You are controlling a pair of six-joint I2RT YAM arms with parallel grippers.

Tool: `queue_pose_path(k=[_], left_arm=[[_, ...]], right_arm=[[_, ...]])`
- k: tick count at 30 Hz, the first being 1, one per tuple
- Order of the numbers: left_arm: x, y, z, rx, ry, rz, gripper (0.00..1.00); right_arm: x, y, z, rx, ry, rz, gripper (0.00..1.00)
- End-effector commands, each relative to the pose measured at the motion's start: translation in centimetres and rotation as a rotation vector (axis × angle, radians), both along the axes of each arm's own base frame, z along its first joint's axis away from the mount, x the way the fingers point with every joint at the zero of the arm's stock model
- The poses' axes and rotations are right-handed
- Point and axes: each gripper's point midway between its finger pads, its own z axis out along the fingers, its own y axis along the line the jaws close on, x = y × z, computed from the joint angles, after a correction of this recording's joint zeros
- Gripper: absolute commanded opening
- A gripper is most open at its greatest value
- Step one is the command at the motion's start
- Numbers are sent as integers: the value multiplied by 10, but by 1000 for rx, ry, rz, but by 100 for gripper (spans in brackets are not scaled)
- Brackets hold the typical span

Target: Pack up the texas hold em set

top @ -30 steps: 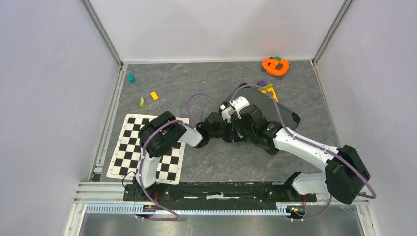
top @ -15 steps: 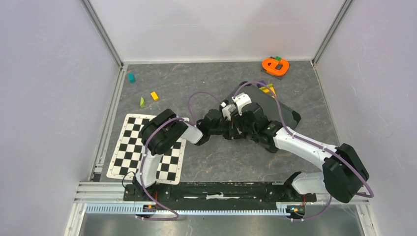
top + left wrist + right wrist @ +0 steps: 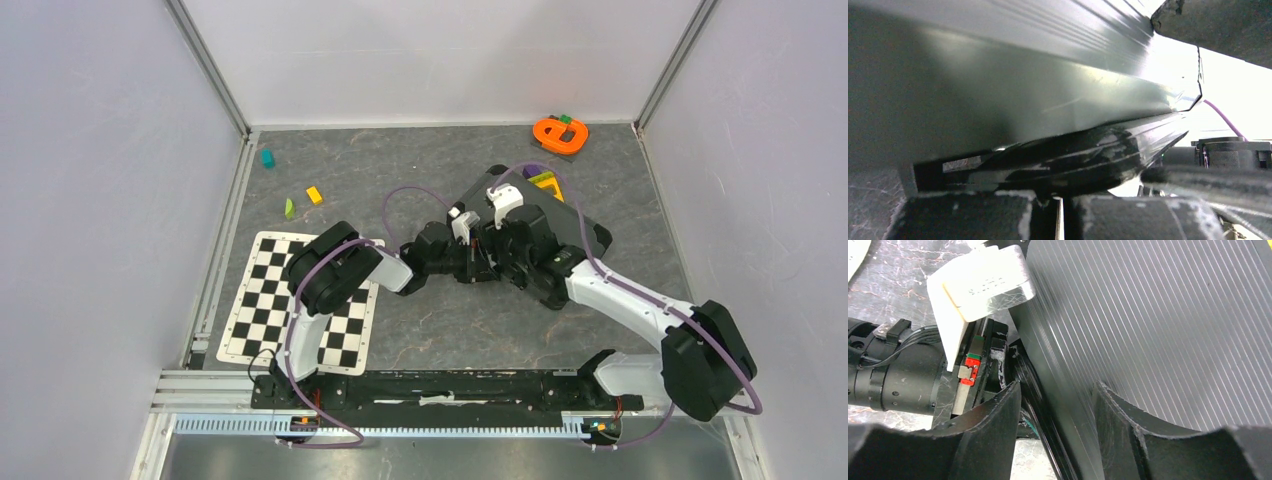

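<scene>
right gripper (image 3: 1057,390) jaws straddle briefcase (image 3: 1158,325) edge; left gripper (image 3: 1060,212) closed by handle (image 3: 1073,160).

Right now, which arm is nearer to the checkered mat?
Left. The left arm's elbow hangs over the checkered mat; the right arm is well to its right.
</scene>
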Motion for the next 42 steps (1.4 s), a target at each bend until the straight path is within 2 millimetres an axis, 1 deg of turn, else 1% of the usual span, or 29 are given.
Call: queue_pose_path(k=[1, 7, 9, 12, 16, 20, 22, 24, 26, 28, 30, 31, 32, 33, 34, 36, 37, 40, 42], left_arm=[[43, 114, -137, 517, 80, 457, 2], [44, 121, -138, 618, 17, 488, 2], [43, 122, -138, 627, 23, 490, 2], [44, 123, -138, 647, 29, 485, 2], [44, 125, -138, 660, 22, 490, 2], [43, 120, -136, 643, 27, 473, 2], [42, 116, -133, 624, 33, 462, 2], [42, 112, -131, 612, 44, 451, 2], [40, 109, -130, 605, 55, 440, 2], [39, 107, -128, 592, 68, 436, 2], [37, 104, -121, 576, 64, 434, 2], [36, 103, -117, 570, 58, 431, 2], [36, 101, -113, 562, 49, 430, 2], [36, 101, -109, 561, 44, 428, 2], [36, 99, -105, 556, 40, 427, 2], [34, 95, -99, 547, 38, 416, 2], [32, 92, -96, 542, 35, 410, 2], [27, 84, -89, 538, 21, 399, 2], [25, 80, -86, 531, 23, 390, 2]], right_arm=[[-73, -29, -63, -59, 394, -12, 0], [-65, -36, -36, -28, 351, -44, 0], [-58, -44, -24, -45, 311, -80, 0], [-50, -57, -12, -86, 270, -135, 0], [-42, -64, 5, -99, 216, -168, 0], [-32, -61, 34, -76, 154, -161, 0], [-26, -65, 49, -95, 119, -182, 1], [-17, -74, 65, -118, 73, -231, 4], [-8, -84, 81, -125, 31, -294, 9], [3, -101, 94, -143, -28, -403, 18], [14, -120, 94, -172, -66, -517, 24], [19, -129, 92, -173, -70, -562, 29], [26, -136, 87, -166, -61, -586, 43], [32, -139, 82, -151, -43, -595, 60], [39, -145, 75, -131, -11, -613, 70], [54, -155, 72, -79, 28, -650, 97], [63, -159, 70, -40, 50, -653, 98], [86, -158, 74, 120, 93, -595, 98], [99, -159, 74, 150, 93, -559, 98]])
